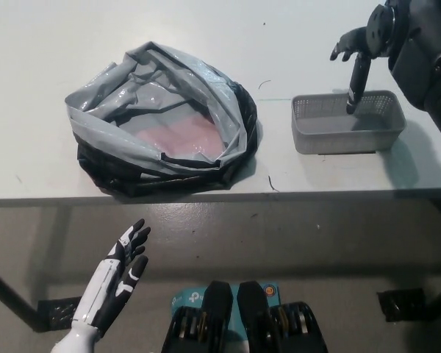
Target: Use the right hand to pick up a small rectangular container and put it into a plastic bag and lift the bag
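1. The white table (44, 44) fills the upper half of the view, its front edge running straight across the middle.
2. The plastic bag (162, 132), black outside with a grey lining showing at the rim, sits crumpled and wide open toward nine o'clock of the table's centre, close to the front edge. Something pinkish (180, 136) shows through its bottom; what it is I cannot tell.
3. The small rectangular container (345, 125), a grey mesh basket, stands upright on the table at about three o'clock from the bag, well apart from it, and looks empty.
4. The black right hand (361, 55) hangs over the container's far wall, at roughly twelve o'clock of the basket. It is spread and holds nothing. One finger (355, 84) points straight down, its tip reaching to the container's far rim; whether it touches the mesh I cannot tell. Another finger sticks out toward nine o'clock.
5. The black right arm (426, 59) comes in from the upper right corner, bulky, above the table's right end.
6. The white left hand (121, 276) rests below the table edge at about seven o'clock of the view, palm showing, fingers apart and pointing up toward one o'clock, holding nothing.
7. The floor (294, 243) under the table is grey, with dark table feet at the lower corners.
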`<state>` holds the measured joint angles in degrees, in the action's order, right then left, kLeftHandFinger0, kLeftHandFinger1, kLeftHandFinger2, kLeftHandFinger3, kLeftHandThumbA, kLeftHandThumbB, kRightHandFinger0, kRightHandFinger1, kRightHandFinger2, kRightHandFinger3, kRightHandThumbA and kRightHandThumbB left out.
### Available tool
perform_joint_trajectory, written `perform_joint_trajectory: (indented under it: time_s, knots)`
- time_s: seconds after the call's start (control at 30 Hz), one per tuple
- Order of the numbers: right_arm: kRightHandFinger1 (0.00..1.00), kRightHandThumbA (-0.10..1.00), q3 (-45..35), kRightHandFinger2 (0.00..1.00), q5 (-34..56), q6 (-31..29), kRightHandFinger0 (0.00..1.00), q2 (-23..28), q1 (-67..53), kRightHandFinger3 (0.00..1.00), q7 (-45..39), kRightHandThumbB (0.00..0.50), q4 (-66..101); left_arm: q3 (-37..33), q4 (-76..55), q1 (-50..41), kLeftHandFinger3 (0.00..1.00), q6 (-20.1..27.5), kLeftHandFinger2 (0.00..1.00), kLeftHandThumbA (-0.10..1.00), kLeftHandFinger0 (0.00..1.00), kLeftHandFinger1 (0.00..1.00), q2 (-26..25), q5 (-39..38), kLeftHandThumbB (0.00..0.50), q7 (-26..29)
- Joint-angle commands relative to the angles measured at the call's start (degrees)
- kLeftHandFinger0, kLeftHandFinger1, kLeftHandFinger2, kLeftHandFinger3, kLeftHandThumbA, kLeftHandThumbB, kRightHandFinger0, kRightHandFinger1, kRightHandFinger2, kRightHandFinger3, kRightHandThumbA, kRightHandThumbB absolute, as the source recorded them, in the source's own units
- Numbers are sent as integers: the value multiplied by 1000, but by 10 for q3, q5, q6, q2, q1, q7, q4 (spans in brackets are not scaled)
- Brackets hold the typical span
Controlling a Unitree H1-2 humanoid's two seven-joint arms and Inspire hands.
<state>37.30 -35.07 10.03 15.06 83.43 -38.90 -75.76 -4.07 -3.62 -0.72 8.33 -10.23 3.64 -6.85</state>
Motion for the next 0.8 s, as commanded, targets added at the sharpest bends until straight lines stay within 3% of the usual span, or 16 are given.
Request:
perform_joint_trajectory:
  time_s: [0.0, 0.23, 0.6, 0.67, 0.73, 0.77]
  knots:
    - [1000, 1000, 2, 1000, -7, -2, 1000, 9, 36, 1000, -18, 500, -1, 0, -16, 9, 1000, 11, 1000, 910, 1000, 1000, -11, 3, 269, -8]
    - [1000, 1000, 15, 1000, -7, -12, 1000, 6, 48, 1000, -93, 500, -20, 2, -15, 10, 1000, 11, 1000, 914, 1000, 1000, -12, 3, 273, -10]
    - [1000, 1000, 29, 1000, -21, -37, 1000, 4, 40, 1000, -95, 499, -18, 2, -17, 10, 1000, 8, 1000, 907, 1000, 1000, -11, 3, 273, -9]
    - [1000, 1000, 29, 1000, -16, -57, 1000, 6, 37, 1000, -101, 439, -14, 2, -18, 10, 1000, 7, 1000, 907, 1000, 1000, -11, 3, 273, -8]
    - [1000, 1000, 26, 1000, -11, -66, 1000, 7, 35, 1000, -106, 432, -12, 2, -18, 11, 1000, 7, 1000, 906, 1000, 1000, -11, 2, 273, -9]
    - [1000, 1000, 25, 1000, -10, -70, 1000, 7, 33, 1000, -105, 403, -11, 2, -18, 11, 1000, 7, 1000, 904, 1000, 1000, -11, 1, 273, -9]
